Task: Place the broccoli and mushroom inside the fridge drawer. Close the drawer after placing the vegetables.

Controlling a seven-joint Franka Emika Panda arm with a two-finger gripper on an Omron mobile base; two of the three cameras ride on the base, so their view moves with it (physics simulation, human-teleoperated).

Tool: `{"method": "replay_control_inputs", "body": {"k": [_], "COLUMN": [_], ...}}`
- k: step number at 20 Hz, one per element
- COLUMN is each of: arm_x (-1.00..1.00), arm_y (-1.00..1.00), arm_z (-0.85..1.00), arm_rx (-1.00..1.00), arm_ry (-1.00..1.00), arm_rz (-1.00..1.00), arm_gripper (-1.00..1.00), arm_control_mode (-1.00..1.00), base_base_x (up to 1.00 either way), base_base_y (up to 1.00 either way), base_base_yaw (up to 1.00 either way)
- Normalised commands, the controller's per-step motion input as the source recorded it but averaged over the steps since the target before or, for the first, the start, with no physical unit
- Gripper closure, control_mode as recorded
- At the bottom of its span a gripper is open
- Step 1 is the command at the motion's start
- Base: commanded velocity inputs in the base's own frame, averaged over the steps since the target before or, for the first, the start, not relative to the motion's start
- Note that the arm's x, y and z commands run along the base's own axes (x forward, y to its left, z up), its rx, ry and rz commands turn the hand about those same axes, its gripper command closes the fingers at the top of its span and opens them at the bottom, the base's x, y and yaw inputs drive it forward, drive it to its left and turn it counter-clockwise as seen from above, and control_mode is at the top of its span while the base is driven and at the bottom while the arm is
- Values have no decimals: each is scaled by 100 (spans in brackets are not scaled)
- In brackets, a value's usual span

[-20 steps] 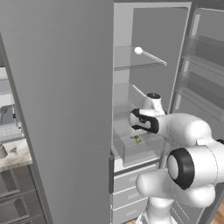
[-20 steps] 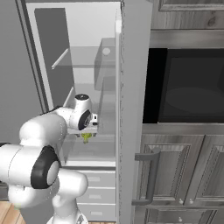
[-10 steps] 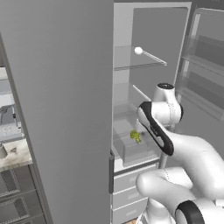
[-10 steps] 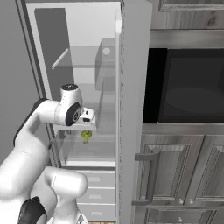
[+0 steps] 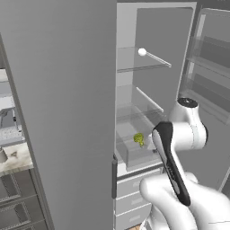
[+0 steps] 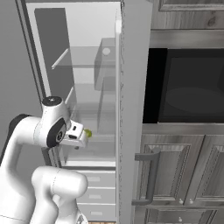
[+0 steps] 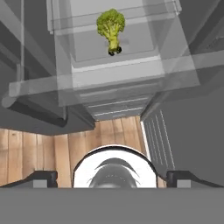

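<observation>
Hand view: broccoli (image 7: 110, 25) unlabelled, no txt.

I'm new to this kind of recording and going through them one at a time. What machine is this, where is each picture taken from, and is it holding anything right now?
This is a rendered kitchen, not a real one. The machine is a white robot arm on a base that can drive, parked in front of an open fridge. Two pictures come from cameras on the base, behind the arm to its left and right, so they show one scene from two sides. The third comes from a camera on the hand, looking along its fingers, whose two dark tips stand far apart at the bottom: the hand is open and holds nothing. It looks down at the fridge drawer, a clear plastic bin that is pulled out. The broccoli, a small green floret, lies inside it. Below the drawer you see grey drawer fronts and a wooden floor. To the fridge's right are a dark oven and grey cabinets.
</observation>
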Motion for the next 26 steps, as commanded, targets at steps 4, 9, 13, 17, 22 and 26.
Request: {"method": "replay_control_inputs", "body": {"k": [4,9,13,17,22,26], "arm_x": [-52,-5,-7,0,0,0], "arm_y": [0,0,1,0,0,0], "arm_z": [0,0,0,0,0,0], "arm_rx": [0,0,0,0,0,0], "arm_ry": [-8,-1,0,0,0,0], "arm_rz": [-9,-2,0,0,0,0], "arm_gripper": [-100,-100,-100,-100,-100,-100], "arm_control_mode": [-100,-100,-100,100,100,100], "base_base_x": [0,0,0,-84,-97,-27], "base_base_y": [0,0,0,42,71,99], "base_base_yaw": [0,0,0,0,-1,0]}}
